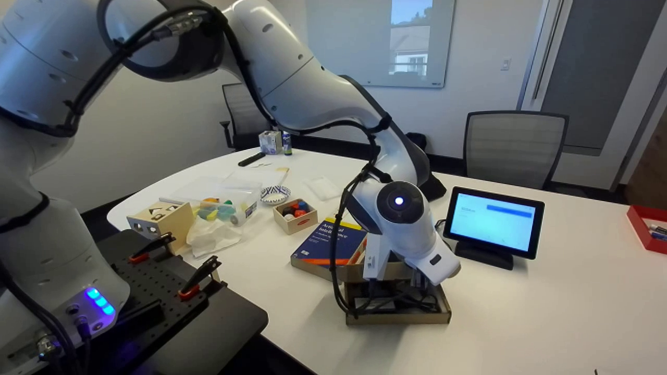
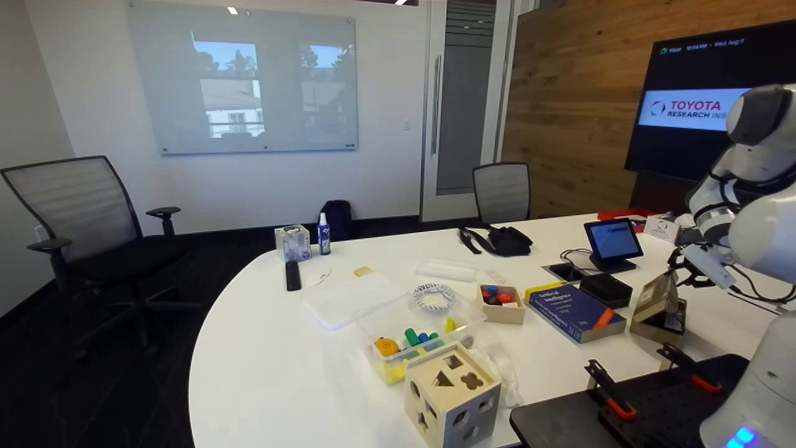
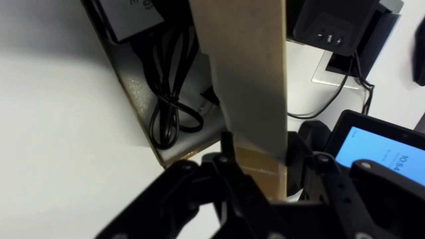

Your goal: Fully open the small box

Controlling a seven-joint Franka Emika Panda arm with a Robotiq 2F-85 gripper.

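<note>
Step in hand, as judged: opening the lid (image 3: 250, 69) of the small box (image 1: 398, 318), which sits on the desk (image 1: 547, 323) at lower centre in an exterior view, lid raised but not laid fully back. In the wrist view, the pincer (image 3: 260, 142) straddles the lid right of centre, but whether it clamps cannot be told; the next move probably calls for swinging the lid fully back. Legible markings: "Artificial Intelligence" on the book (image 2: 575, 311), "TOYOTA RESEARCH INS" on the wall screen (image 2: 681, 111), cut off by the arm (image 2: 768, 227), and "10:54" on the tablet (image 3: 382, 152).
</note>
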